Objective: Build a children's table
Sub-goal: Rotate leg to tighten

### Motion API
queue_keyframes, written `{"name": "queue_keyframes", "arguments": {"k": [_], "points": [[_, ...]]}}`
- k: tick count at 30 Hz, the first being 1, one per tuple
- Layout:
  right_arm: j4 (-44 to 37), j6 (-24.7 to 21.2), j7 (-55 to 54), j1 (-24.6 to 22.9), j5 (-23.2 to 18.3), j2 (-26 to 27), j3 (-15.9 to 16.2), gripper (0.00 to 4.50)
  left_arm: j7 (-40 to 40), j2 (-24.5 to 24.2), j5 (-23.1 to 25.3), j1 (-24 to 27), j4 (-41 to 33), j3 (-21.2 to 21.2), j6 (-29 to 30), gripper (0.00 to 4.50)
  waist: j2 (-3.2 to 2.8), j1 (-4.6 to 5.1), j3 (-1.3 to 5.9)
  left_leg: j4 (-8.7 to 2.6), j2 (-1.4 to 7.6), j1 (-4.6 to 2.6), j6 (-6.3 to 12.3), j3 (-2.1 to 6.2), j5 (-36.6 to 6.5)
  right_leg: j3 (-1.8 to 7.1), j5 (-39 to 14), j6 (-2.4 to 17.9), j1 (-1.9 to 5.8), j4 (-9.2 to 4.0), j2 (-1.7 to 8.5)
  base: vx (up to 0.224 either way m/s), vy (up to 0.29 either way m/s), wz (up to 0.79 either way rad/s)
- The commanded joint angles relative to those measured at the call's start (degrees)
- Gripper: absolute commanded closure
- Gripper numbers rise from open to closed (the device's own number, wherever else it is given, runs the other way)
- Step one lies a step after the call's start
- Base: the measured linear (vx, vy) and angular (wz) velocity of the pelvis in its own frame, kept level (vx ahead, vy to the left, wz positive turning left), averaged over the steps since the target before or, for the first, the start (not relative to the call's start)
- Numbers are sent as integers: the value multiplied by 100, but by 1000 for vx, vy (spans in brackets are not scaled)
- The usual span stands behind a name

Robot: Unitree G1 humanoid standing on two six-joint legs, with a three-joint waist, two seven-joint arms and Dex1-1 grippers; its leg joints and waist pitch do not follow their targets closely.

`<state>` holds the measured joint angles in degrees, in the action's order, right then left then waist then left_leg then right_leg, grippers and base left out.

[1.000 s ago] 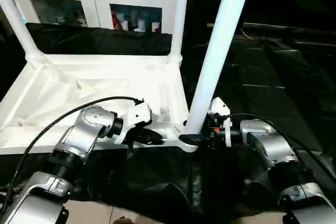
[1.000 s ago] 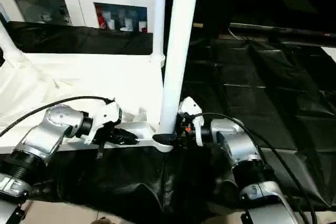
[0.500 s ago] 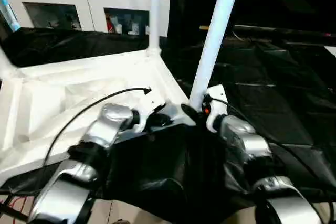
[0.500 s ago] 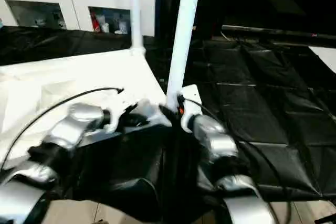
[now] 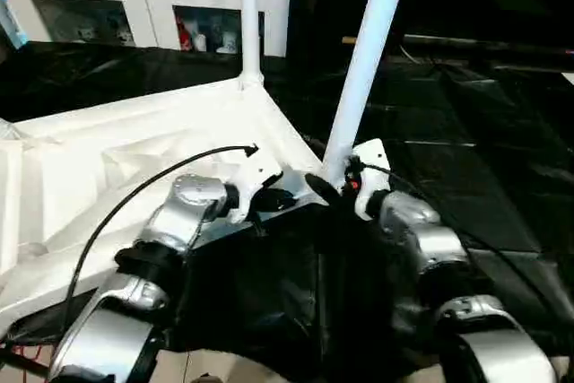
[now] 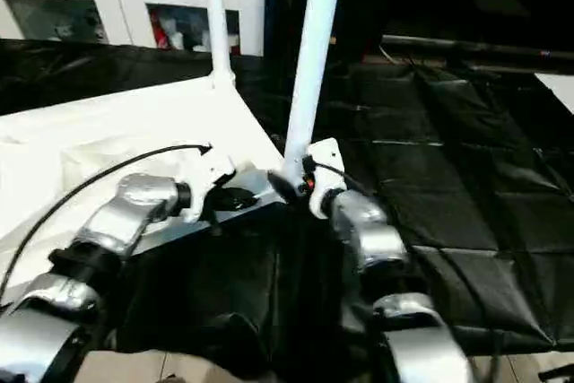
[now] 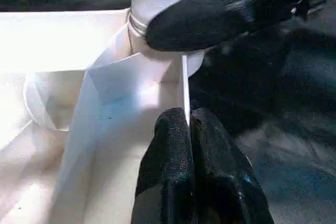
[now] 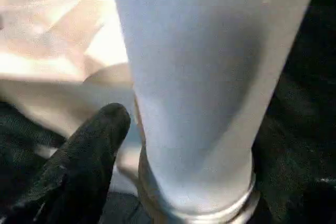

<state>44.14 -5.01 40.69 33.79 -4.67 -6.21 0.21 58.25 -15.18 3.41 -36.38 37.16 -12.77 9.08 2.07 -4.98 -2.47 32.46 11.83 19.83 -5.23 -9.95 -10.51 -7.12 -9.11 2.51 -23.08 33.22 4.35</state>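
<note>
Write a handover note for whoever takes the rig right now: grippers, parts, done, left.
Left gripper: fingers shut on the thin rim wall of the tabletop, beside the near corner.
Right gripper: at the base of the near leg, one finger lying across it just above the socket; grip unclear.
Tabletop lies upside down on black sheeting.
Done: near leg and far leg stand upright in their corner sockets.
Left: check the remaining corners, out of frame; confirm the near leg is seated.

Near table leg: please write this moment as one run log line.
left gripper: shut on tabletop rim | right gripper: at near leg base | leg: upright
</note>
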Motion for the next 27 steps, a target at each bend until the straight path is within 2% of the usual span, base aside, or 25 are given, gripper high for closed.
{"name": "queue_keyframes", "arguments": {"k": [1, 6, 7, 11, 14, 16, 18, 24, 27], "points": [[-157, -140, 861, -87, -79, 151, 565, 79, 550, 128, -245, 16, -396, -278, -176, 450, -29, -31, 359, -322, 194, 5, 424, 20, -820, 375, -1278, 943, 366, -329, 481, 0, 0, 0], [-513, -309, 1754, -206, -122, -272, 714, 79, 1151, -177, -345, 194, -658, -398, -310, 450, -43, -85, 345, -325, 227, -2, 416, 15, -906, 365, -1355, 929, 360, -327, 465, 0, 0, 0], [-584, -345, 2027, -240, -163, -411, 775, 79, 1292, -258, -362, 235, -717, -426, -316, 450, -19, -87, 339, -328, 228, 2, 405, 10, -933, 368, -1425, 911, 351, -334, 470, 0, 0, 0], [-704, -412, 2393, -305, -240, -581, 846, 79, 1510, -391, -373, 312, -821, -474, -307, 450, -22, -135, 341, -325, 226, -5, 374, 14, -916, 367, -1572, 862, 355, -340, 480, 0, 0, 0], [-912, -551, 2826, -411, -301, -763, 894, 111, 1812, -561, -419, 433, -996, -505, -262, 450, -18, -162, 347, -318, 235, 4, 399, 11, -845, 371, -1404, 892, 349, -313, 471, 0, 0, 0], [-1043, -640, 2972, -479, -323, -837, 920, 118, 1965, -644, -483, 500, -1113, -509, -208, 450, -28, -175, 347, -319, 228, -4, 379, 11, -837, 365, -1445, 903, 342, -319, 472, 0, 0, 0], [-1124, -711, 3045, -515, -361, -878, 945, 148, 2022, -675, -497, 531, -1164, -511, -192, 450, -29, -182, 345, -322, 229, -10, 362, 12, -874, 367, -1499, 882, 342, -329, 473, 0, 0, 0], [-1265, -797, 2972, -611, -365, -816, 1005, 182, 1866, -607, -517, 528, -1156, -470, -130, 450, -16, -177, 344, -323, 219, -10, 302, 15, -900, 365, -1630, 807, 336, -345, 468, 0, 0, 0], [-1058, -763, 2287, -607, -205, -574, 878, 187, 1103, -329, -339, 331, -811, -314, -72, 450, -3, -166, 342, -319, 206, -9, 270, 14, -888, 369, -1644, 802, 329, -350, 475, 0, 0, 0]]}}
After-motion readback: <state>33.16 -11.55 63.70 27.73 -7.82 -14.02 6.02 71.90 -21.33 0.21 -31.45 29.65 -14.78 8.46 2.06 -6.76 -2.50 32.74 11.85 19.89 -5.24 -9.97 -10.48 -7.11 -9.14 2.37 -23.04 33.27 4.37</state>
